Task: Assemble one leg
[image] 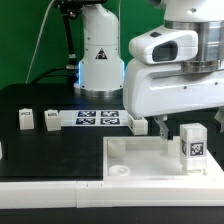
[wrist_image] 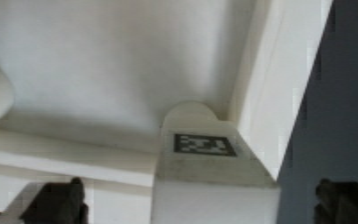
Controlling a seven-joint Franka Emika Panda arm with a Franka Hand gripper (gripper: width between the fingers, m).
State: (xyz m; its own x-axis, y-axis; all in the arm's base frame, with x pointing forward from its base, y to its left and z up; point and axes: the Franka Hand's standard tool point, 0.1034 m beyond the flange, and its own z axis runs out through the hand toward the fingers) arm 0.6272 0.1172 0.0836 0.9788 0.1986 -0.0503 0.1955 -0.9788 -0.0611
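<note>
A white leg (image: 192, 144) with a black-and-white tag stands upright in the corner of the white square panel (image: 128, 160) at the exterior view's right. My gripper (image: 190, 123) hangs just over it, jaws wide apart. In the wrist view the leg (wrist_image: 208, 160) lies between the two dark fingertips (wrist_image: 55, 202) with a gap on each side, so nothing is gripped. The panel's raised rim (wrist_image: 282, 70) runs beside the leg. Two more legs (image: 25, 119) (image: 50, 121) lie on the black table at the exterior view's left.
The marker board (image: 98, 119) lies flat behind the panel. The robot's base (image: 98, 55) stands at the back. Another white part (image: 2, 150) shows at the exterior view's left edge. The arm's white body (image: 175, 75) covers the right side.
</note>
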